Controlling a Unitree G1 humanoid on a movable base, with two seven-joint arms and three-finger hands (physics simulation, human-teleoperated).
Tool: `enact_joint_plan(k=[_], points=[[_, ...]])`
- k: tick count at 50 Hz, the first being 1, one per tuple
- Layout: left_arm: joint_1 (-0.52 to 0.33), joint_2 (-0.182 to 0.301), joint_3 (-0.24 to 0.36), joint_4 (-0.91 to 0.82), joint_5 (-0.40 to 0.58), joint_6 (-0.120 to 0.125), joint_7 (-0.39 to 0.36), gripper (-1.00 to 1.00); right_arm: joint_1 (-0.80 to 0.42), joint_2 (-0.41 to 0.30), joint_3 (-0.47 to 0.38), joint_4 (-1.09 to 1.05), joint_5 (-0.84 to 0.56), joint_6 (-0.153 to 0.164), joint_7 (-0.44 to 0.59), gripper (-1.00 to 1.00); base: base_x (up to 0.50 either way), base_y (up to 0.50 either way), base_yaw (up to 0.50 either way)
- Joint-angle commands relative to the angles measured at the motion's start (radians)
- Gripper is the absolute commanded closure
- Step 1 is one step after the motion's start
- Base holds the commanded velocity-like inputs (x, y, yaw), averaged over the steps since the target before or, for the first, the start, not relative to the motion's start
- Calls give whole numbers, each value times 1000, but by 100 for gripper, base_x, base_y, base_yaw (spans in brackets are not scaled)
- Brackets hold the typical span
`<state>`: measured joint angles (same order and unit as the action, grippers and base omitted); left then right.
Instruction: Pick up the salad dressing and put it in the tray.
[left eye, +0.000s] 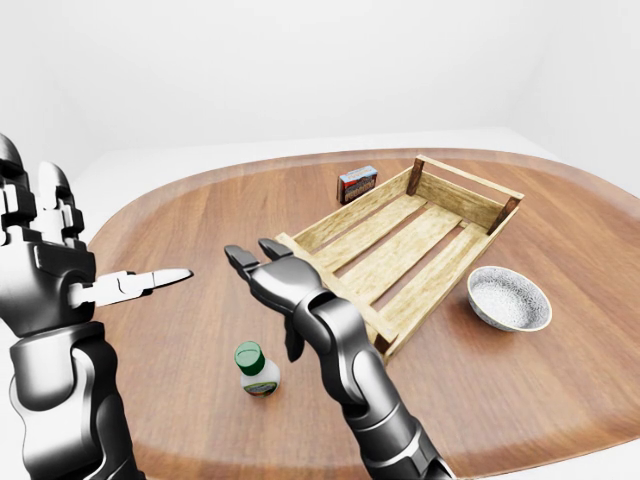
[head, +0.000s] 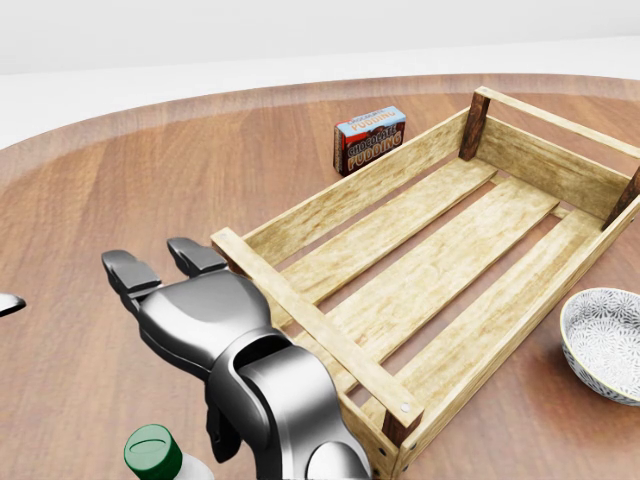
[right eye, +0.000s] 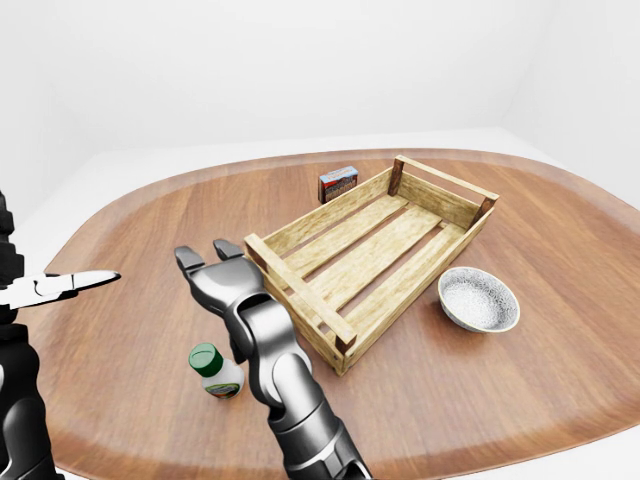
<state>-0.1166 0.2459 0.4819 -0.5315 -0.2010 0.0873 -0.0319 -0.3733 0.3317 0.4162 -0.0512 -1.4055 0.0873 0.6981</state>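
Observation:
The salad dressing (left eye: 255, 368) is a small bottle with a green cap (head: 153, 450); it stands upright on the wooden table, left of the tray's nearest corner. The tray (left eye: 350, 212) is an open slatted wooden crate lying diagonally, with nothing in it. My right hand (left eye: 262, 290) hovers open just above and beyond the bottle, beside the tray's near end rail (head: 300, 310), fingers spread and pointing to the upper left. My left hand (left eye: 100, 230) is raised at the left edge of the left-eye view, open, one finger pointing right.
A chocolate pudding box (left eye: 357, 184) stands beyond the tray's far left side. To the tray's right sits a white patterned bowl (left eye: 509, 298). The round table's edge (left eye: 120, 200) curves close behind my left hand.

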Motion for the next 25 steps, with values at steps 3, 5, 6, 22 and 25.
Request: enact_joint_plan(k=[3,5,6,22,25], points=[[6,1,4,14,-13,0,-2,-100,25,17,110,117,-67,0,0,-100,0,0,0],[3,3,8,20,-15,0,-2,-100,29,17,108,141,-45,0,0,-100,0,0,0],[3,4,8,22,-16,0,-1,-100,26,17,105,149,-36,0,0,-100,0,0,0],[7,6,12,40,-29,0,-2,-100,8,17,87,382,188,0,0,-100,0,0,0],[8,6,10,40,-30,0,-1,-100,-28,17,65,450,227,0,0,-100,0,0,0]])
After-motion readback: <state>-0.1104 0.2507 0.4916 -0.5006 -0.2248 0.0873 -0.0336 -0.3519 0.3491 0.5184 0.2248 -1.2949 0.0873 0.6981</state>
